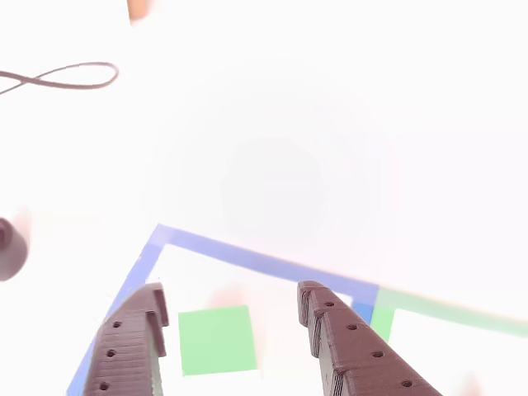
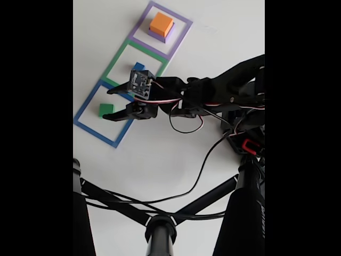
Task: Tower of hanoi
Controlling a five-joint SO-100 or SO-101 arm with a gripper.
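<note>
Green block (image 1: 216, 339) between open gripper (image 1: 233, 299) fingers, no writing legible

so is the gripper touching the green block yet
Apart. In the other view the green block sits between the open gripper fingers, with white table visible on both sides of it.

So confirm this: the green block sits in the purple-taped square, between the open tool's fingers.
Wrong square. The green block sits in the blue-taped square, as the fixed view shows. The rest holds: it lies between the open tool's fingers.
</note>
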